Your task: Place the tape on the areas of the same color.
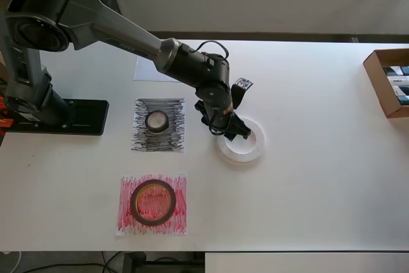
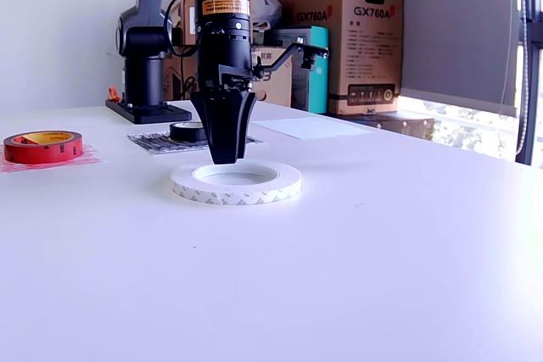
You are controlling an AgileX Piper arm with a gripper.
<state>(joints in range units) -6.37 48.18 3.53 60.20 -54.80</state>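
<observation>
Black roll (image 1: 157, 121) sat on the scribbled black sheet (image 1: 159, 125) and the red roll (image 1: 153, 202) on the red sheet (image 1: 152, 204), so only the white ring (image 1: 241, 146) was left, flat on the counter (image 1: 319, 177); end effector (image 1: 234, 132) was at its far rim, fingers open; I'd guess the next step was gripping the rim and carrying it to the white sheet (image 1: 148, 70).

A smooth white tabletop (image 2: 407, 243) fronts stacked brown cardboard boxes (image 2: 344, 31), a plain white wall (image 2: 59, 23) and a daylit window (image 2: 530, 48).

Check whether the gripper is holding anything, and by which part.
Nothing: the gripper is down at the white tape ring's rim, its fingers open.
</observation>
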